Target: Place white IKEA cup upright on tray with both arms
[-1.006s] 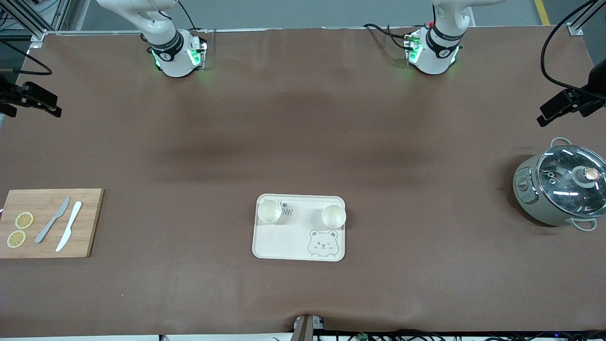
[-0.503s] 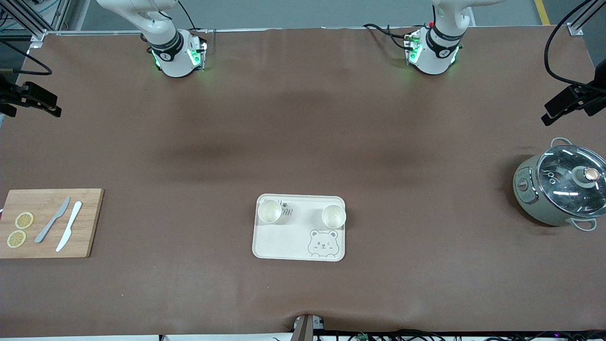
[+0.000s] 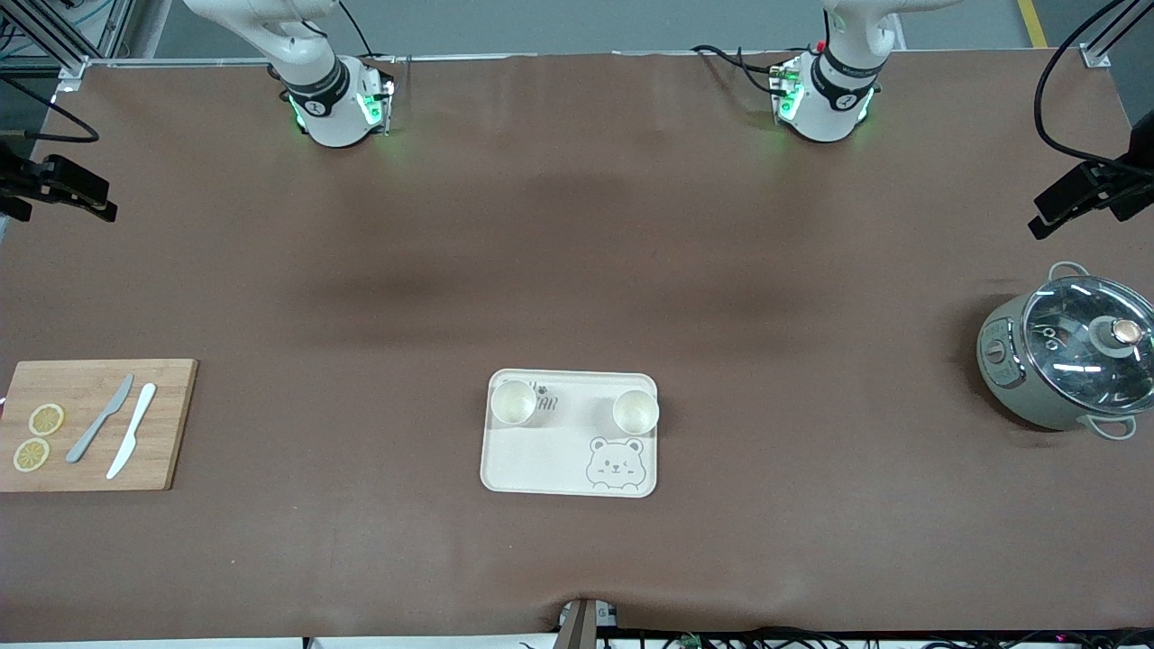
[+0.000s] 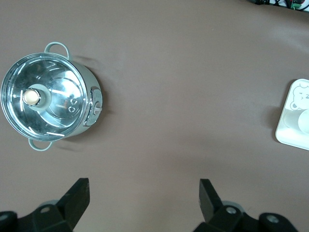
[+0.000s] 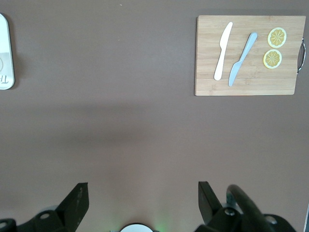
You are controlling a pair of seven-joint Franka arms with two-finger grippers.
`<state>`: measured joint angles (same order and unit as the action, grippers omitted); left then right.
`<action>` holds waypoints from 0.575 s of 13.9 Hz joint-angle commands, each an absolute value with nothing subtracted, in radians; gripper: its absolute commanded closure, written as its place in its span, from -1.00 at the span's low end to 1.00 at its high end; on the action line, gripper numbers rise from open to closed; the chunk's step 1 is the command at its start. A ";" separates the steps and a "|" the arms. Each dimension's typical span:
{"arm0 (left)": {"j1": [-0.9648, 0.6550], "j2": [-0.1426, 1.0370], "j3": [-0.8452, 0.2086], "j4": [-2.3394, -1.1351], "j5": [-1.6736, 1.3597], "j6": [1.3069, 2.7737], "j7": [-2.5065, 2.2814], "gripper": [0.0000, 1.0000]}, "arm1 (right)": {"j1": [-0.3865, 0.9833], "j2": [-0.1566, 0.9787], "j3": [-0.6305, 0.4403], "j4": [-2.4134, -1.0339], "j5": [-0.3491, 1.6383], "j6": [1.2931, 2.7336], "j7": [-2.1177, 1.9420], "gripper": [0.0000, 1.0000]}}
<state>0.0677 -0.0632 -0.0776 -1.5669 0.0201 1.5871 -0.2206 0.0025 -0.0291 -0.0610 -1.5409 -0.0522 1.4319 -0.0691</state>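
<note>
A cream tray (image 3: 541, 469) with a bear drawing lies on the brown table, nearer the front camera. Two white cups stand upright on it, mouths up: one (image 3: 513, 402) toward the right arm's end, the other (image 3: 636, 411) toward the left arm's end. The left wrist view catches the tray's end (image 4: 289, 137) and one cup (image 4: 305, 121). The left gripper (image 4: 144, 193) hangs open and empty, high over bare table beside the pot. The right gripper (image 5: 143, 195) is also open and empty, high over bare table between the tray's edge (image 5: 4, 53) and the cutting board.
A grey-green pot with a glass lid (image 3: 1068, 361) stands at the left arm's end of the table. A bamboo cutting board (image 3: 99, 424) with two knives and two lemon slices lies at the right arm's end.
The dark hand of the left arm, at the edge of the front view above the pot, has shifted slightly. Cups, tray and right arm have not moved.
</note>
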 commanded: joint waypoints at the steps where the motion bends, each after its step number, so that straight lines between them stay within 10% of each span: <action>1: 0.068 -0.055 -0.087 -1.549 0.011 1.577 -0.215 -1.00 | 0.002 -0.040 -0.060 -1.548 -0.071 1.427 -0.071 -1.00; 8: 0.072 -0.041 -0.086 -1.535 0.021 1.574 -0.216 -1.00 | -0.002 -0.040 -0.061 -1.546 -0.071 1.424 -0.072 -1.00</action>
